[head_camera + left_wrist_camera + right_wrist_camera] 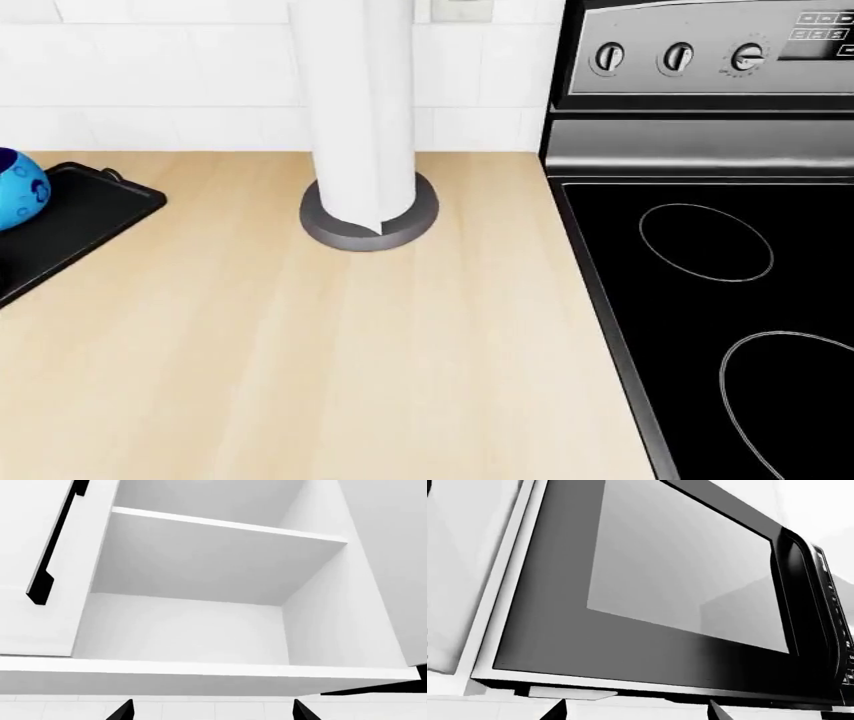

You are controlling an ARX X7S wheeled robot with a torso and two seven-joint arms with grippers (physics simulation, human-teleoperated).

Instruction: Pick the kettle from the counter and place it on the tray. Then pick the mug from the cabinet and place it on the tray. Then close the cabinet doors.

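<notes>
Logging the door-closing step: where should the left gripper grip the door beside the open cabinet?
By the black bar handle, at its middle, coming from the door's front face. The bar is thin and seems to stand off the panel, so the open left gripper could close across it; the flat panel offers no grip.

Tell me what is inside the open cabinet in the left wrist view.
Nothing shows inside the cabinet: the space under its one shelf is bare, and the part above it in view is too. The shelf's top surface is hidden from this low angle.
</notes>
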